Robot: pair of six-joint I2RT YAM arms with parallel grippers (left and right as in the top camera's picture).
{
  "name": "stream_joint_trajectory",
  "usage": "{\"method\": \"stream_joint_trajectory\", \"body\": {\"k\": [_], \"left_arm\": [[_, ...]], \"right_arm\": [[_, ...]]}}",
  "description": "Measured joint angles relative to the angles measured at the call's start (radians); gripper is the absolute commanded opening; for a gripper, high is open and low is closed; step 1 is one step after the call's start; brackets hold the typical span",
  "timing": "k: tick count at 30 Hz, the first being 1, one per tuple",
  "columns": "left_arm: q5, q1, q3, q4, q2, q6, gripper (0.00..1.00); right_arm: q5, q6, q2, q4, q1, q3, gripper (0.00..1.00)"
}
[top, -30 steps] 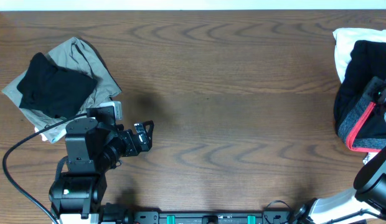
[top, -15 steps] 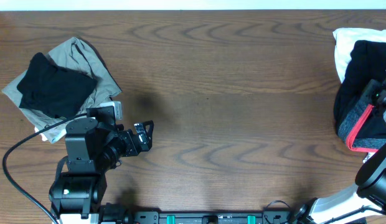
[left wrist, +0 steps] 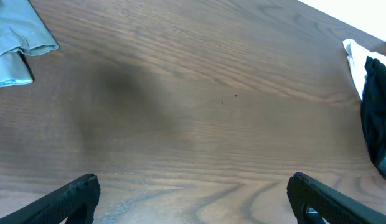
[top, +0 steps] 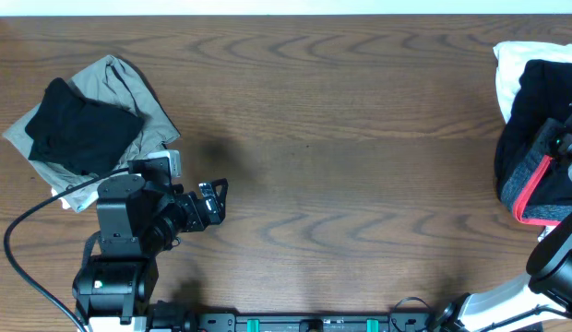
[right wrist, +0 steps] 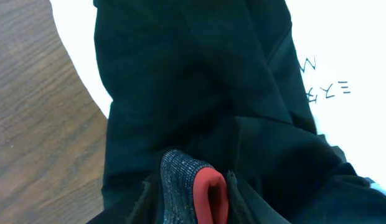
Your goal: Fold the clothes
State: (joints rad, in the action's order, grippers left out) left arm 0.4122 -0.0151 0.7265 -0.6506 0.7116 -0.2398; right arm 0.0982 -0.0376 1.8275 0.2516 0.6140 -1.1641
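"What's the overhead view giving you?"

"The left gripper is hanging over the bare table, jaws spread wide and carrying nothing. A folded black garment is lying on a grey one, off to its left. The black trousers are sitting far to its right, bunched under the right gripper on a white garment."

"And the left wrist?"

"Its fingers are standing well apart with only wood between them."

"The right wrist?"

"The grey waistband, red-edged, is standing up in a fold right at the fingertips, loose between them. Black cloth is spreading ahead of the hand."
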Motion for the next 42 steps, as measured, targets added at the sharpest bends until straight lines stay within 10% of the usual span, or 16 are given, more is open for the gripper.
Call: {"method": "stream_joint_trajectory", "body": {"k": [26,42], "left_arm": [[0.0,0.0,0.0,0.0,0.0,0.0,0.98],[0.0,0.0,0.0,0.0,0.0,0.0,0.98]], "right_arm": [[0.011,0.0,-0.037,0.03,-0.064,0.0,0.4],[-0.033,-0.006,-0.037,0.063,-0.064,0.0,0.01]]}}
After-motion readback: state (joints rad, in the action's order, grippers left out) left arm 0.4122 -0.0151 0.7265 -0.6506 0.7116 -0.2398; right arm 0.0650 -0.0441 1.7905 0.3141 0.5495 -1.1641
